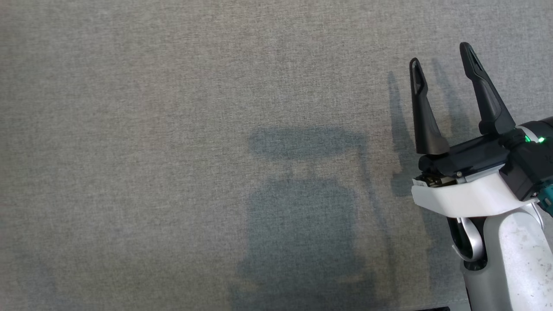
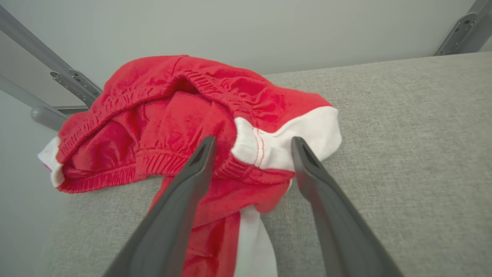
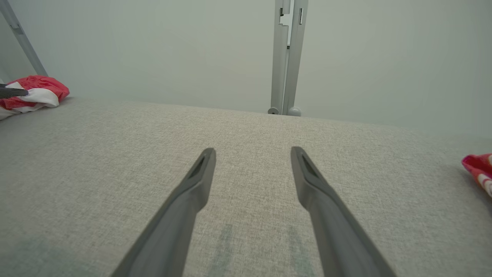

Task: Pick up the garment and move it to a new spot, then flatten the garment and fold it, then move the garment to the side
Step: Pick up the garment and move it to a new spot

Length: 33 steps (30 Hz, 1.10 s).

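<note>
Grey woven cloth covers the big flat table (image 1: 173,129), rough like a sofa seat. I see my robot's shadow on it.

The garment (image 2: 173,115) sits at a far corner of the table, close to the edge and to slanted metal bars (image 2: 73,82). It is bright red and soft, with white patches, all bunched in a lumpy heap. Its stretchy, ribbed waistband curls open toward my left camera. In that view the heap lies long from left to right, and one red and white strip trails down toward the camera.

My left gripper (image 2: 253,141) is spread wide, a finger on each side of a white fold, holding nothing. I cannot tell if it touches the cloth.

My right gripper (image 1: 440,52) is spread wide too, over bare table, well apart from the garment.

A small scrap of red and white cloth (image 3: 478,169) peeks in at the right edge of the right wrist view.
</note>
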Available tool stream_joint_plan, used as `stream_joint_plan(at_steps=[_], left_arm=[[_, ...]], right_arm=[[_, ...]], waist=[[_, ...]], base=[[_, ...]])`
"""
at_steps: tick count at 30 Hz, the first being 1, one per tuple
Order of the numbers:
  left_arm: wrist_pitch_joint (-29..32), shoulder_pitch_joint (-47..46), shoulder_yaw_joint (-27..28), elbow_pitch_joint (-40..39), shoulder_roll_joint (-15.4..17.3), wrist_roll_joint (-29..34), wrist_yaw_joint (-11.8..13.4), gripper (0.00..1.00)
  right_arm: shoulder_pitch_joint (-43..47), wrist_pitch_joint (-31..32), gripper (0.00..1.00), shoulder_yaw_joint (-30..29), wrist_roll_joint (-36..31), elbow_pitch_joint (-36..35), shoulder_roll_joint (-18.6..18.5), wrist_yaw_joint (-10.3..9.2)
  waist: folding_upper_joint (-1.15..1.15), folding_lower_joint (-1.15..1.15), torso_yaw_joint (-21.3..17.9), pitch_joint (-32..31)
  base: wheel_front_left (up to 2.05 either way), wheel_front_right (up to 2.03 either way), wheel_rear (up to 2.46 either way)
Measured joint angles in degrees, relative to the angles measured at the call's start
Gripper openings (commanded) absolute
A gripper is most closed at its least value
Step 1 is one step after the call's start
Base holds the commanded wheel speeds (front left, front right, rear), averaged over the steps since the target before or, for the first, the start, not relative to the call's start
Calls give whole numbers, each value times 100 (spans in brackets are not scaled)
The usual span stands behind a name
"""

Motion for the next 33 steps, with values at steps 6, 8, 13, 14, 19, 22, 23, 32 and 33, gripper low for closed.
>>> stream_joint_plan(at_steps=[6, 8, 13, 14, 19, 22, 23, 32, 33], left_arm=[[-264, -249, -44, 632, -56, 86, 51, 40], [-321, -305, -131, 744, -98, 91, 44, 0], [-547, -394, -394, 849, -109, 58, 16, 0], [-571, -408, -499, 771, -101, 55, 16, 0], [-623, -417, -1134, 135, -12, -175, 9, 0], [-577, -423, -1468, -313, 91, -305, 9, 0], [-550, -424, -1595, -491, 122, -311, 8, 0], [-252, -465, -2447, -2246, 34, -653, 7, 0], [-185, -443, -2453, -2439, -37, -747, 9, 0]], right_arm=[[12, 0, 100, -21, -9, -48, 12, 0], [12, -15, 100, -32, -14, -36, 22, 0], [1, -137, 100, 10, -5, 138, 49, 0], [1, -174, 100, 10, -3, 186, 51, 0], [14, -292, 100, 19, 118, 516, 75, 0], [93, -359, 100, -7, 200, 716, 83, 0], [129, -377, 100, -26, 214, 780, 86, 0], [555, -532, 100, -226, 528, 1256, 90, 0], [605, -539, 100, -244, 567, 1301, 89, 0]], waist=[[0, 0, -173, 157], [0, 0, -181, 152], [0, 0, -171, -64], [0, 0, -172, -120], [0, 0, -199, -506], [0, 0, -230, -794], [0, 0, -243, -896], [0, -1, -400, -1931], [0, -1, -425, -2056]], base=[[0, 0, 0], [0, 0, 0], [0, 0, 0], [0, 0, 0], [0, 0, 0], [0, 0, 0], [0, 0, 0], [0, 0, 0], [0, 0, 0]])
